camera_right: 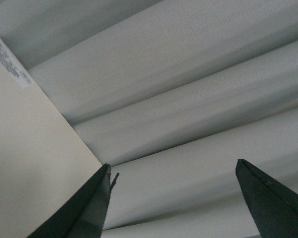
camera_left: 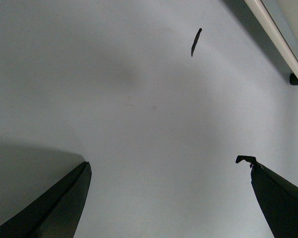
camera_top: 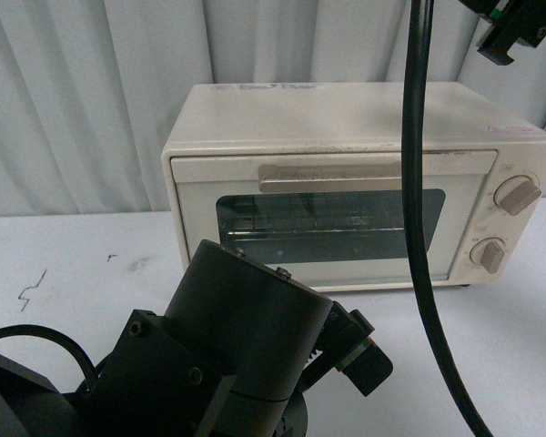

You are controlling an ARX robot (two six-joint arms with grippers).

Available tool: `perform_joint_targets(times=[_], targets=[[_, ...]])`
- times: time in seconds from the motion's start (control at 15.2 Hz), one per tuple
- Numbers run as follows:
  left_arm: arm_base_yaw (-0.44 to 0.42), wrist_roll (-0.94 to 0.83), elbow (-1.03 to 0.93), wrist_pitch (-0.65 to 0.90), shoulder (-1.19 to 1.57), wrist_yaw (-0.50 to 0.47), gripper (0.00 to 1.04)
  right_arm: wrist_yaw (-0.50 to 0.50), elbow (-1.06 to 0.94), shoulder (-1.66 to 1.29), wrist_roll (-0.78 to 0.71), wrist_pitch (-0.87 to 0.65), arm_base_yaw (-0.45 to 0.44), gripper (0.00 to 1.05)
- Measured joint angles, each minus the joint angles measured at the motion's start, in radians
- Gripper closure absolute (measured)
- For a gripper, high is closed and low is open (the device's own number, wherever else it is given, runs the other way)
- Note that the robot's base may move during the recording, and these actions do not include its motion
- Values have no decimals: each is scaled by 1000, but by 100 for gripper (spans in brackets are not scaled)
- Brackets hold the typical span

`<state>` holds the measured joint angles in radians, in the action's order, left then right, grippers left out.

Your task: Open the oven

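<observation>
Shows oven [camera_top: 328, 114] far-centre on worktop [camera_top: 64, 273], door shut, handle [camera_top: 332, 179] across door top, knobs [camera_top: 517, 194] at right. Finds left arm [camera_top: 227, 355] low and near, in front of oven, left jaws spread wide over worktop, gripping nothing. Puts right arm [camera_top: 514, 27] high, far right above oven, right jaws wide, empty, toward curtain [camera_top: 73, 91].

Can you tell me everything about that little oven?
The toaster oven is a small cream-white box that looks like painted metal. Its glass-window door is shut, with a beige bar handle across its top and two round knobs beside it. It stands upright on the white table, in front of a curtain. Nothing grips it.
</observation>
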<state>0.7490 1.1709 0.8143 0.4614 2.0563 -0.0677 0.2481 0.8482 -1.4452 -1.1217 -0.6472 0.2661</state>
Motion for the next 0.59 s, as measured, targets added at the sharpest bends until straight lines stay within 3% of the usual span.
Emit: perform_joint_targets(times=[0.2, 0.26, 0.33, 0.4, 0.59], targets=[[0, 0, 0, 0, 0, 0, 7, -48, 0, 0, -135, 35, -6, 46], [0, 0, 0, 0, 0, 0, 7, -120, -35, 22, -243, 95, -8, 71], [0, 0, 0, 0, 0, 0, 7, -168, -72, 43, -299, 132, -16, 89], [0, 0, 0, 0, 0, 0, 7, -178, -88, 50, -317, 146, -19, 98], [0, 0, 0, 0, 0, 0, 7, -200, -138, 53, -348, 182, -25, 103]])
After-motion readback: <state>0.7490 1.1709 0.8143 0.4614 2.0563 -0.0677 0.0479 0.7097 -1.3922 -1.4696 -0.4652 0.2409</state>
